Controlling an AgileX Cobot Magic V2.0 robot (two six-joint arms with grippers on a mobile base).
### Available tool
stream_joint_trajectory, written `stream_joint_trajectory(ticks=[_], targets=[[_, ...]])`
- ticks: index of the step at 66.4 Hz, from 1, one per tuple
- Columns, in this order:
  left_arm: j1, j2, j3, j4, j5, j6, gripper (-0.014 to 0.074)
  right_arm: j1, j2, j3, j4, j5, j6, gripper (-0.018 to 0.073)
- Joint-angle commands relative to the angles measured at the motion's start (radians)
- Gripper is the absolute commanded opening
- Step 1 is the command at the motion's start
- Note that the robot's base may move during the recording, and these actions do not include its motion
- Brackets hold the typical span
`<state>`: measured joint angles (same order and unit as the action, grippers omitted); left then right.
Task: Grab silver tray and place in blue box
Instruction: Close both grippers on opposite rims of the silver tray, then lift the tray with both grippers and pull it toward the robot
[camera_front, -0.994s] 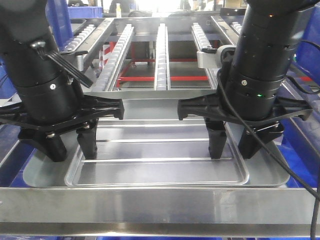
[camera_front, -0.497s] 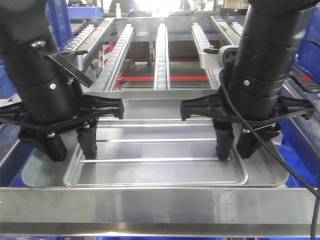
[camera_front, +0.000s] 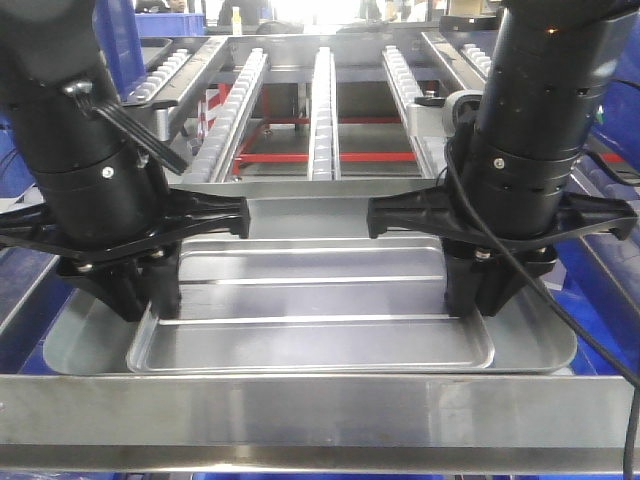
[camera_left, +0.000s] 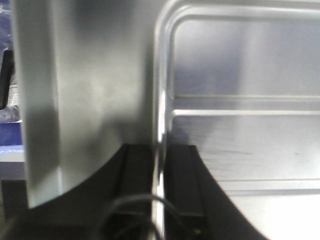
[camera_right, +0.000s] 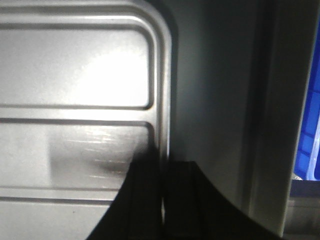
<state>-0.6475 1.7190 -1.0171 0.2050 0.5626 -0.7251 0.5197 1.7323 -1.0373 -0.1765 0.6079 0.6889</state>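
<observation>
The silver tray (camera_front: 320, 300), ribbed and shallow, lies flat in the middle of the front view. My left gripper (camera_front: 148, 298) is shut on its left rim, one finger inside the tray and one outside. In the left wrist view the thin rim (camera_left: 159, 100) runs straight down between the closed fingers of the left gripper (camera_left: 159, 152). My right gripper (camera_front: 478, 298) is shut on the right rim in the same way, and the right wrist view shows that gripper (camera_right: 163, 167) clamping the edge of the tray (camera_right: 75, 70). Of the blue box only bright blue plastic (camera_right: 309, 130) shows, past the metal at the side.
A wider grey metal sheet (camera_front: 85, 345) lies under the tray and sticks out on both sides. A steel bar (camera_front: 320, 405) crosses the front. Behind stands a roller conveyor rack (camera_front: 323, 100) with red crossbars. More blue crates (camera_front: 165, 25) are at the back left.
Both grippers went from open, straddling the tray's side rims, to shut on them. The right gripper shifted slightly to the right as it shut. The tray has not moved.
</observation>
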Motion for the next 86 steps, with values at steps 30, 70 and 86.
stream_joint_trajectory(ticks=[30,70,86], targets=[[-0.005,-0.039,-0.039,0.002,0.036,-0.010,-0.0015,-0.009,-0.049,-0.031,-0.011,-0.014,-0.004,0.0054],[-0.005,-0.246,-0.056,-0.031,0.231,-0.010,-0.0015,0.021,-0.248,-0.024,-0.002,0.162,0.041,0.0060],[-0.036,-0.336,0.041,-0.036,0.234,-0.075,-0.0015,0.088,-0.325,0.050,-0.002,0.166,0.103,0.0060]])
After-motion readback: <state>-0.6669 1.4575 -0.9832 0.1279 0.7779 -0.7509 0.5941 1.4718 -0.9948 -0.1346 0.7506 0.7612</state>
